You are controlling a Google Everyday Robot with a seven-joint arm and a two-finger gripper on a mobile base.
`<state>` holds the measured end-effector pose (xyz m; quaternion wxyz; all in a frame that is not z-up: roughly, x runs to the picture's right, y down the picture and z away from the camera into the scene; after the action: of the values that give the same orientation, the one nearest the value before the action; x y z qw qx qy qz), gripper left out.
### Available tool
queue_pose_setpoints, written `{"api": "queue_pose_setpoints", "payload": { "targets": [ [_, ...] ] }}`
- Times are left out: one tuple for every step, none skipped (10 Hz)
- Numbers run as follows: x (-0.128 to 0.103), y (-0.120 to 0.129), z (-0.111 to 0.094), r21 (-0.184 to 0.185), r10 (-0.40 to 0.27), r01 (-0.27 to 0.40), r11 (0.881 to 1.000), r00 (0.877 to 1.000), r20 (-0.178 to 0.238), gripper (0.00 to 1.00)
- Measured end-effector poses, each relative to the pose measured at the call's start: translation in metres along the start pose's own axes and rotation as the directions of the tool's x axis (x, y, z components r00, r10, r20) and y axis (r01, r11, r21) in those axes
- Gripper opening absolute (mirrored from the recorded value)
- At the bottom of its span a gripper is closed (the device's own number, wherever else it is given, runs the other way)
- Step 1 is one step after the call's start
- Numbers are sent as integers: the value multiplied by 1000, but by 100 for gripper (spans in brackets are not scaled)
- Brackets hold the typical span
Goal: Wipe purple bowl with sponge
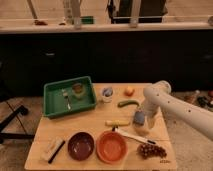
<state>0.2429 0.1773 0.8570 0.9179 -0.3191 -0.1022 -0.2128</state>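
Along the near edge of a wooden table (50,127) sit, left to right, a pale brush (52,149), the purple bowl (81,145), an orange bowl (112,147) and dark grapes (151,150). The purple bowl is round, shallow and dark maroon with a glossy inside. It just touches the orange bowl or nearly so.

Farther back on the right, the sponge (139,120), a small blue-grey block, stands tall, well apart from the purple bowl. The gripper (141,111) is right at the sponge, at the end of a white arm (165,97) reaching in from the right. Whether it grips the sponge cannot be told.

A yellow banana (116,123) lies left of the sponge. At the far left sits a green tray (52,89).
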Motion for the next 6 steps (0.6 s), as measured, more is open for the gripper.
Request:
{"api": "queue_pose_setpoints", "payload": {
  "targets": [
    [3,-1,-1,1,-45,45,999,999,6,80],
    [6,-3,-3,6,-86,86,996,996,13,80],
    [9,-5,-4,7,-122,122,993,992,22,80],
    [10,-5,-4,5,-154,154,988,987,34,80],
    [12,-6,-3,7,-189,189,982,981,45,80],
    [11,-8,-2,8,-252,252,968,966,59,80]
  ]
}}
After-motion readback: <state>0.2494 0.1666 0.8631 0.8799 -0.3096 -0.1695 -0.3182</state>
